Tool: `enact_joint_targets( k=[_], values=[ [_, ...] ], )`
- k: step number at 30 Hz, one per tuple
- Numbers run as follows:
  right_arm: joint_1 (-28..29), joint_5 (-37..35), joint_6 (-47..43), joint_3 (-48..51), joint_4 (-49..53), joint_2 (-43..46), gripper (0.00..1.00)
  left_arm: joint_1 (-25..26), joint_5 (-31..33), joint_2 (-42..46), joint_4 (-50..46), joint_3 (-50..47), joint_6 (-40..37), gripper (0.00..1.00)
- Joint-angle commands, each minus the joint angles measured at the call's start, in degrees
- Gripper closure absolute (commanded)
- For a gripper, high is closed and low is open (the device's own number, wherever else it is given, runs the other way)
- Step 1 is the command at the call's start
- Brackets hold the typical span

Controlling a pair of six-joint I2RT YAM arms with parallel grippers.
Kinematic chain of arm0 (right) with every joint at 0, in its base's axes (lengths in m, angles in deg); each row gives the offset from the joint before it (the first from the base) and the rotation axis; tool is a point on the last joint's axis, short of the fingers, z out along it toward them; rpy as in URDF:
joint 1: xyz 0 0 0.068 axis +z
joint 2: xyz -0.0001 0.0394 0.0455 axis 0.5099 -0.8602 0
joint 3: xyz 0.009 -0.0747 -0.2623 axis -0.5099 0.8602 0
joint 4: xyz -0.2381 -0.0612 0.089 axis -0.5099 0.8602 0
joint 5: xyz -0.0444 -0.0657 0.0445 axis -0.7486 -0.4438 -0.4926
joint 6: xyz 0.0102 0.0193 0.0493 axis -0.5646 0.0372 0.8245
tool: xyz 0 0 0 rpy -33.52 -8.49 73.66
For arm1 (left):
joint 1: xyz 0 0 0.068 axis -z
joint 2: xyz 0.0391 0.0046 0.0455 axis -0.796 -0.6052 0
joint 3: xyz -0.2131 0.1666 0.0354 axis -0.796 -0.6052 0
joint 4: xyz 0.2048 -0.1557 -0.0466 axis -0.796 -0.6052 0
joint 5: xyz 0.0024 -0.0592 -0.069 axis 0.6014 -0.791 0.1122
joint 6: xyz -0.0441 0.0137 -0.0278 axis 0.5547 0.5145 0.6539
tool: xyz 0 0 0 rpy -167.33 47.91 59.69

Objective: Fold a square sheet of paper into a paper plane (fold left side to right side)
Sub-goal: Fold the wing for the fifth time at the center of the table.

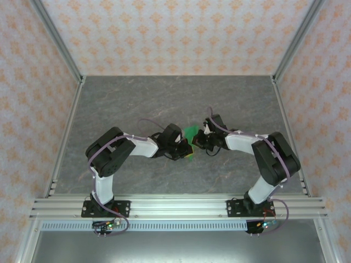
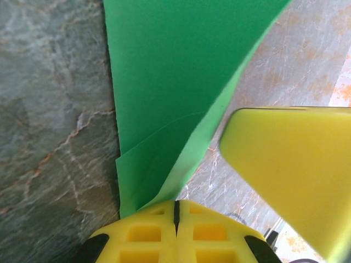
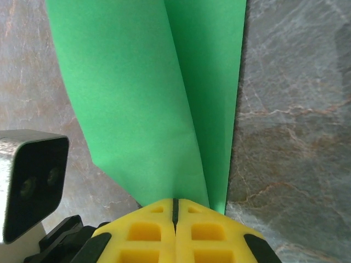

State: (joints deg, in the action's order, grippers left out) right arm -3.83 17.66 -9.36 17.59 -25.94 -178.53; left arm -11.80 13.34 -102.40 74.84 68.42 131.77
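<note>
Between the two pincers, green sheet (image 1: 190, 133) sits folded over; L pincer (image 2: 176, 209) & R pincer (image 3: 175, 204) both clamped tight on its edges, facing each other.

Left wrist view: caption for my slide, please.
Left pincer shut on the folded green paper, over the marbled table.

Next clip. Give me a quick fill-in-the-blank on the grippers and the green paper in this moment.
1. The left gripper is ___ on the thin bright green sheet of paper.
2. The right gripper, clamping the same sheet, has fingers coloured ___.
3. Seen from above, the sheet sits ___ the two grippers.

Missing words: shut; yellow; between.
</note>
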Motion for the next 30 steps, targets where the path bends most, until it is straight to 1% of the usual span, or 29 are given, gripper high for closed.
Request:
enact_joint_targets(
  k=[1,6,13,16,30],
  values=[
    [0.75,1.13,0.39,-0.08,-2.36,-1.44,1.0,1.15,4.35,-2.59,-10.41,-1.26,-0.41,1.0],
    [0.68,-1.13,-1.31,-0.65,-1.86,-3.12,1.0,1.15,4.39,-2.52,-10.75,-1.39,-0.41,1.0],
    [0.68,-8.37,-7.62,-2.95,3.51,-4.11,1.0,1.15,4.83,-1.98,-11.46,-2.04,-0.4,1.0],
    [0.59,-10.01,-9.21,-3.49,4.48,-4.43,1.0,1.15,4.92,-2.21,-11.71,-2.06,-0.4,1.0],
    [-2.36,-10.4,-11.7,-8.3,4.45,-7.42,1.0,1.15,4.74,-2.81,-11.82,-2.15,-0.26,1.0]
  ],
)
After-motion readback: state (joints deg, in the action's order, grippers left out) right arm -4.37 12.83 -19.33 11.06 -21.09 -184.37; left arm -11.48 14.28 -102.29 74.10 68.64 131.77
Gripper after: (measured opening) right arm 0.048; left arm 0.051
